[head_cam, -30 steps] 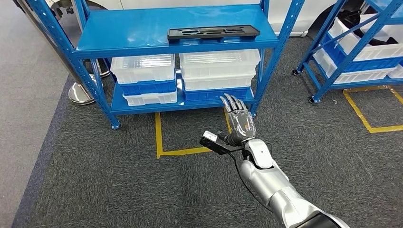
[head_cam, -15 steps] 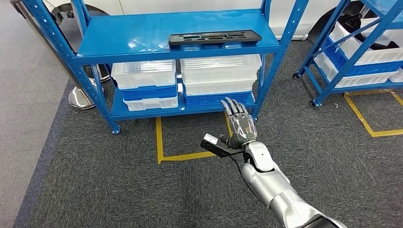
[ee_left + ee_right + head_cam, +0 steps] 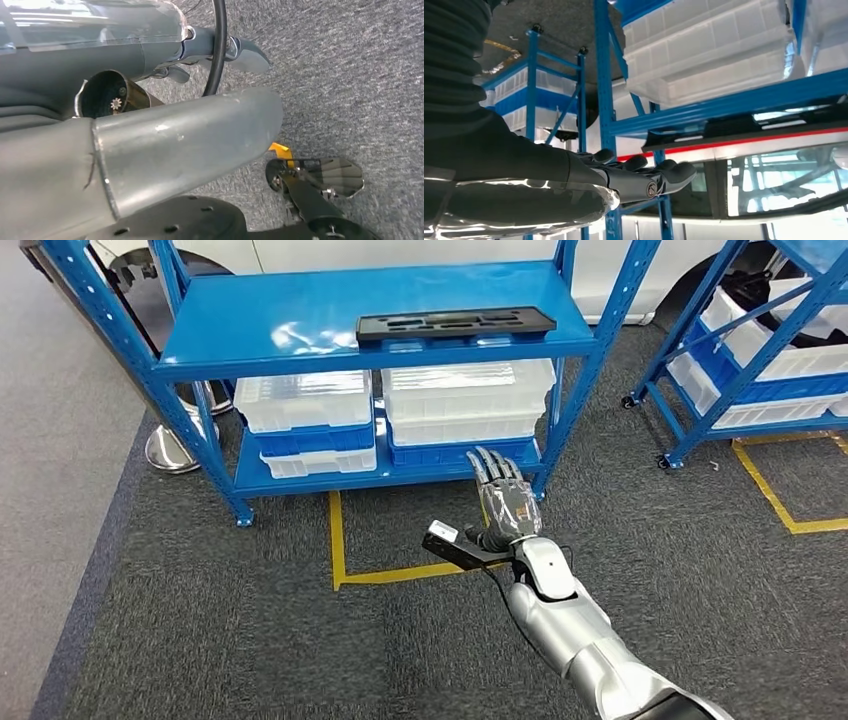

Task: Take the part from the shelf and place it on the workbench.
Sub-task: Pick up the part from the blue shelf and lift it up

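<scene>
Reaching w/ right hand (image 3: 509, 508), fingers (image 3: 495, 466) spread, empty, below black part (image 3: 455, 324) on blue shelf (image 3: 250, 330); bins (image 3: 465, 400) underneath.

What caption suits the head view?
Right hand, open, reaches toward the blue metal shelf holding the flat black plastic part.
</scene>
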